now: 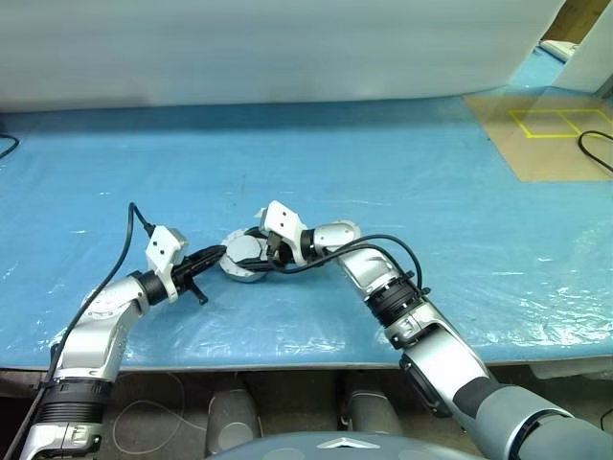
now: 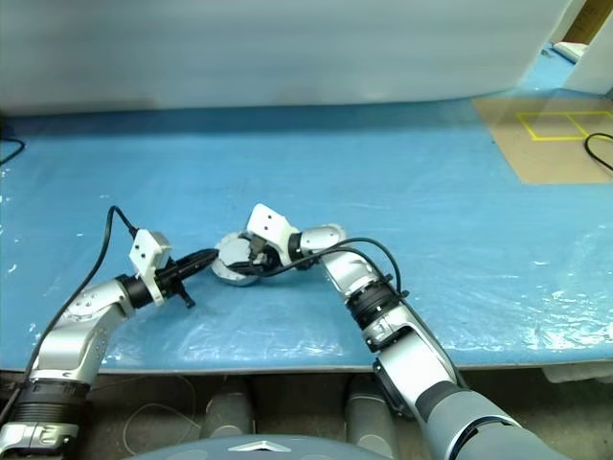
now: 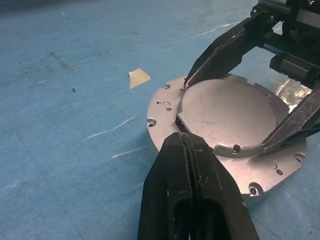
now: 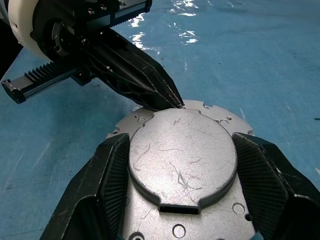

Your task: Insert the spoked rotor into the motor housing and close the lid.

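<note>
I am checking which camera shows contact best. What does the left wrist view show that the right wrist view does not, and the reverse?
Left wrist view adds: a tan tape scrap on the blue sheet, beside the silver round unit.
Right wrist view adds: a rectangular notch in the rim of the unit's raised disc, and the left gripper's toothed rack.
Shared: the right gripper clasping the raised disc from two sides, and the shut left gripper's tip touching the disc's edge.

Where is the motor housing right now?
The motor housing is held above the blue table, centre-left in the head views, between the right gripper fingers, with the shut left gripper at its edge.
</note>
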